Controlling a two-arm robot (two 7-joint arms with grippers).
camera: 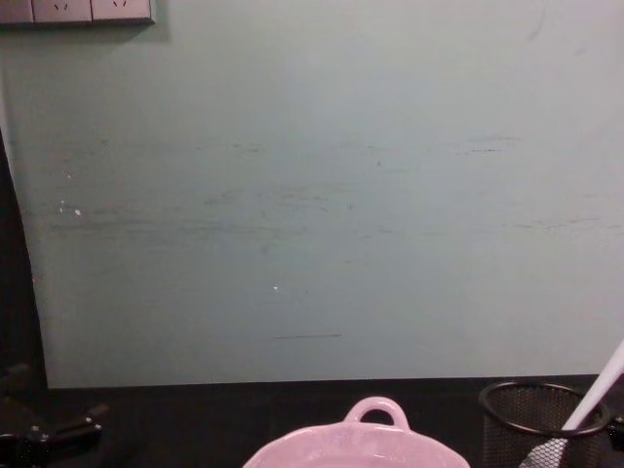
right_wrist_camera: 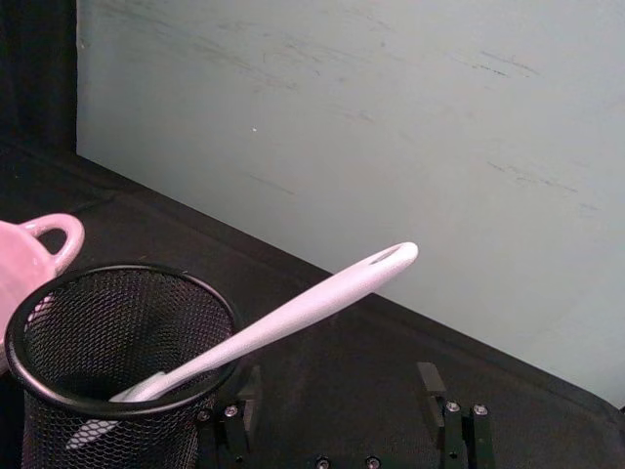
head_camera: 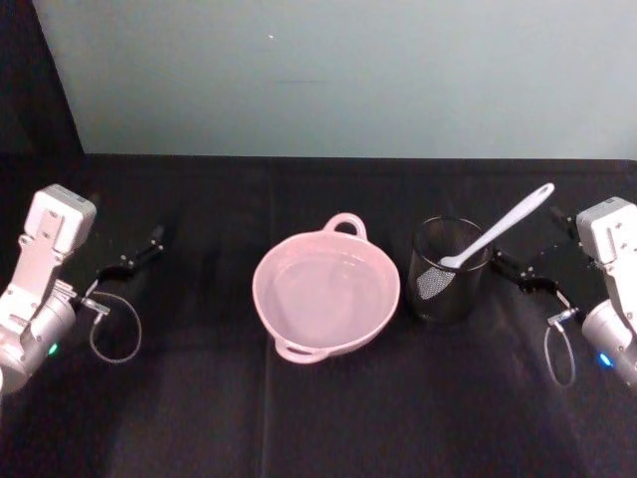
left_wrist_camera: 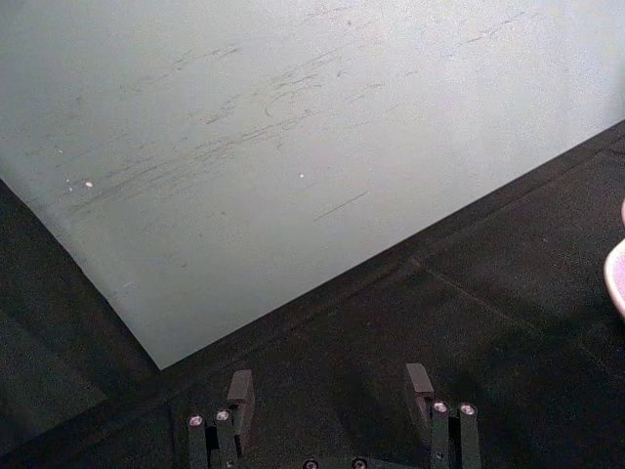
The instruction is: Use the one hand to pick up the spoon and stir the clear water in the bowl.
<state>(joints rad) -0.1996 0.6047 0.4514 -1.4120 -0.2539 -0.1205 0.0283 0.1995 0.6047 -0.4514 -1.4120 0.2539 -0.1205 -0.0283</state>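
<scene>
The pale pink bowl [head_camera: 267, 267] sits mid-table with clear water [head_camera: 323, 296] barely showing inside it. To its right the white spoon [head_camera: 498, 227] stands blade-down in a black wire-mesh cup [head_camera: 448, 289], its handle leaning up toward the right. My right gripper [head_camera: 523, 269] hovers just right of the cup, below the handle's end. In the right wrist view it [right_wrist_camera: 337, 391] is open and empty behind the spoon [right_wrist_camera: 293, 318]. My left gripper [head_camera: 134, 257] hovers far left of the bowl, open [left_wrist_camera: 330, 386] and empty.
A pale green wall [camera: 312, 195] closes off the back of the black-clothed table [head_camera: 199, 398]. Cable loops hang beside both wrists. Open cloth lies in front of the bowl and between the bowl and the left gripper.
</scene>
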